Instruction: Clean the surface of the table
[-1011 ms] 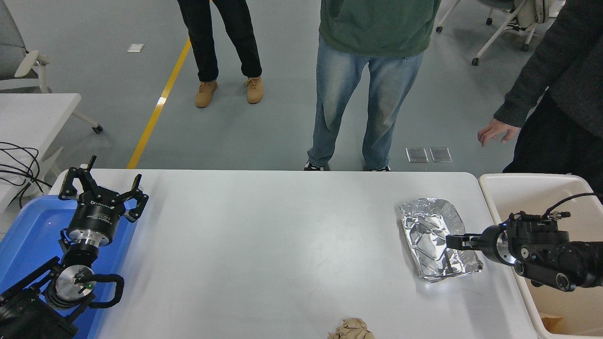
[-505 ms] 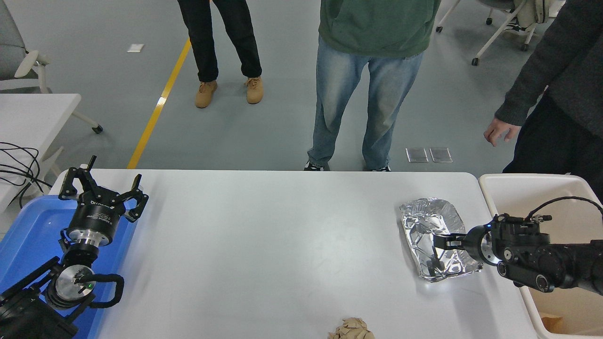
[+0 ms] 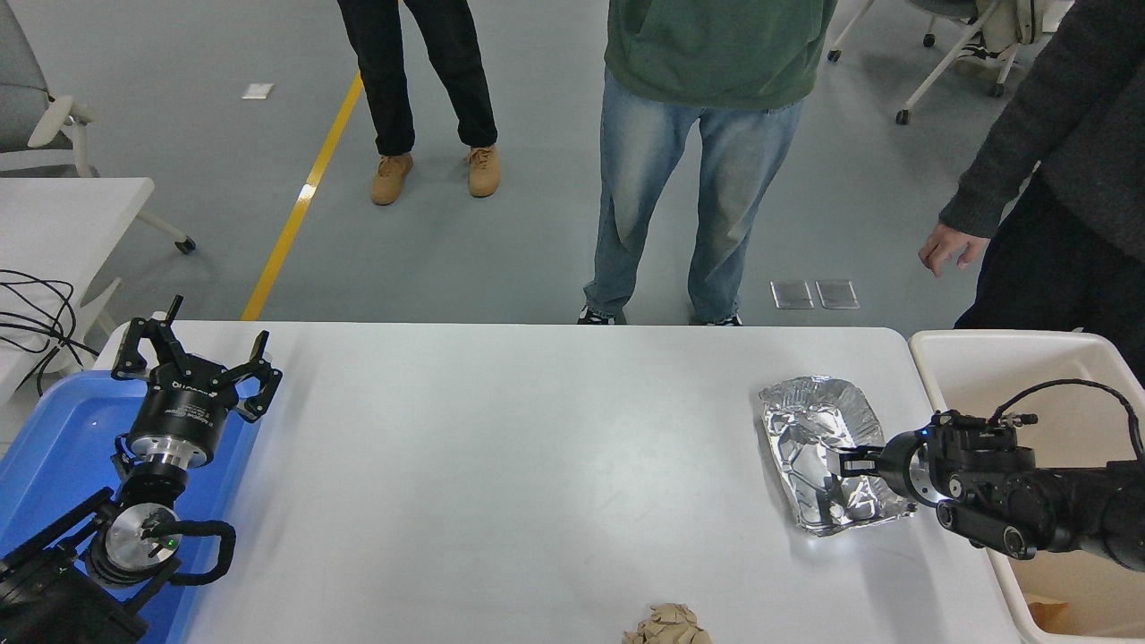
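The white table surface (image 3: pixel 537 465) fills the lower half of the head view. A crumpled silver foil tray (image 3: pixel 818 447) lies on it at the right. My right gripper (image 3: pixel 845 461) comes in from the right edge and sits low over the tray's right side, its tip inside the tray's outline. I cannot tell whether it is open or shut. A ball of crumpled brown paper (image 3: pixel 666 626) lies at the table's front edge. My left gripper (image 3: pixel 192 362) is parked at the lower left, open and empty.
A white bin (image 3: pixel 984 358) stands against the table's right edge, with a brown scrap (image 3: pixel 1047 613) inside. A blue tray (image 3: pixel 54 447) lies under the left arm. Three people stand at the far side. One person's hand (image 3: pixel 953 246) hangs above the bin.
My right gripper moved left into the foil tray, then drew back slightly to the right; the arm dropped lower. The foil tray stayed put. The person's hand shifted a little right.
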Motion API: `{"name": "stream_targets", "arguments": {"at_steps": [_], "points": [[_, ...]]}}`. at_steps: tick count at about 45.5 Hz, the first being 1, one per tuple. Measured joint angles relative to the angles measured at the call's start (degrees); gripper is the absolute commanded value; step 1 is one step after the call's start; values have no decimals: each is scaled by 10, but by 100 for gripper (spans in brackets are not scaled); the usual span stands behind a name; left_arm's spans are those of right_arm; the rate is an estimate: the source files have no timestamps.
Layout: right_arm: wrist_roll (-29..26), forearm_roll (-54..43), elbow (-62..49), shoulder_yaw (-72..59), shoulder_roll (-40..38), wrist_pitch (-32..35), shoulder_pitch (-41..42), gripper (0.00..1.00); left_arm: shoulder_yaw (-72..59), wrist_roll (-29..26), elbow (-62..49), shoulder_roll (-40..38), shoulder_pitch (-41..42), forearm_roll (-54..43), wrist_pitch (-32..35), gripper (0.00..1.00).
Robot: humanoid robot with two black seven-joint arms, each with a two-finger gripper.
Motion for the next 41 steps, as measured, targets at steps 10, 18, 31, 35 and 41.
{"name": "stream_targets", "arguments": {"at_steps": [10, 18, 31, 35, 41], "points": [[15, 0, -3, -3, 0, 6, -1, 0, 0, 0, 0, 0, 0, 0, 0, 99], [26, 0, -4, -3, 0, 9, 2, 0, 0, 0, 0, 0, 0, 0, 0, 99], [45, 0, -1, -3, -6, 11, 18, 0, 0, 0, 0, 0, 0, 0, 0, 99], [50, 0, 4, -3, -15, 12, 26, 0, 0, 0, 0, 0, 0, 0, 0, 99], [58, 0, 27, -4, -39, 18, 44, 0, 0, 0, 0, 0, 0, 0, 0, 99]]}}
